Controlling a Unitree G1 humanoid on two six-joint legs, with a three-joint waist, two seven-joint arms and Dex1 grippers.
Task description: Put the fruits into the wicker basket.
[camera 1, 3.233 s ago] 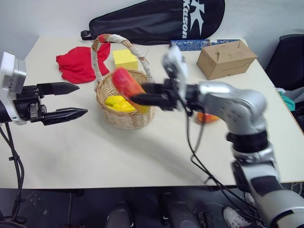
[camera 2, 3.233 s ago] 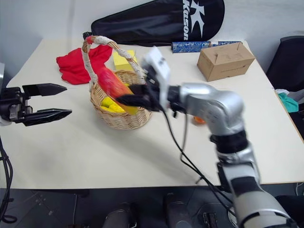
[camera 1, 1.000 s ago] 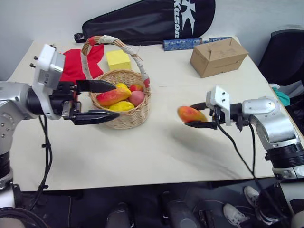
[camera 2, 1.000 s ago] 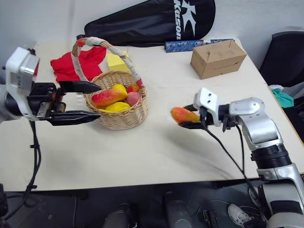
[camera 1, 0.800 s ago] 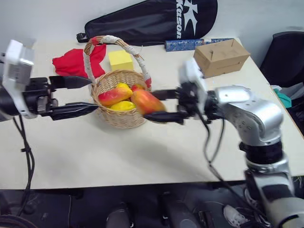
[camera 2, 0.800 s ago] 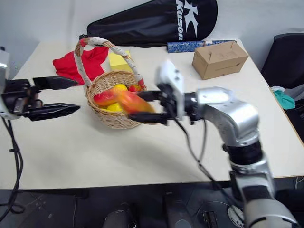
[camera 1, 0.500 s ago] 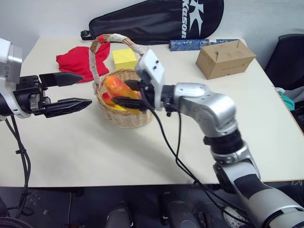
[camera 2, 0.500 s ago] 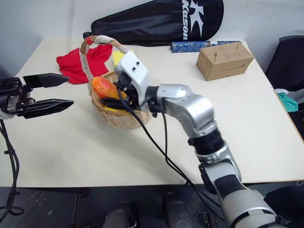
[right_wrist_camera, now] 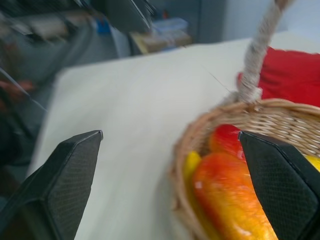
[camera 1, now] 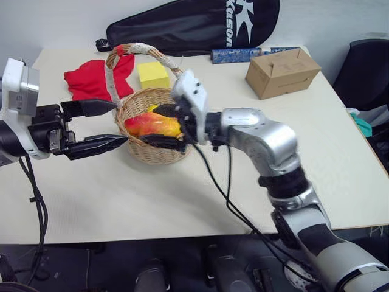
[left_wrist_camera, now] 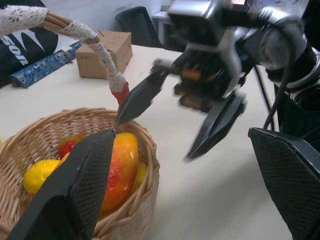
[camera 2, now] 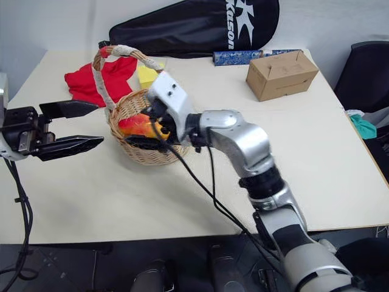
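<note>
The wicker basket [camera 1: 152,152] stands left of the table's middle, its white-wrapped handle [camera 1: 130,48] arching over it. Inside lie a red-orange mango [camera 1: 152,125], a yellow lemon [left_wrist_camera: 42,172] and a red fruit [right_wrist_camera: 227,140]. My right gripper [camera 1: 148,123] reaches level over the basket's rim from the right; its fingers stand wide open on either side of the mango [right_wrist_camera: 230,200], which rests on the other fruits. My left gripper [camera 1: 120,122] hangs open just left of the basket with nothing in it.
A yellow cube block [camera 1: 152,75] and a red cloth [camera 1: 88,79] lie behind the basket. A cardboard box [camera 1: 282,70], a blue roll [camera 1: 243,55] and a black racket bag [camera 1: 194,27] sit at the back. Bare tabletop stretches in front and to the right.
My right gripper carried the mango leftward from the table's right side to over the basket, then opened; the mango now lies in the basket. The left gripper stayed beside the basket.
</note>
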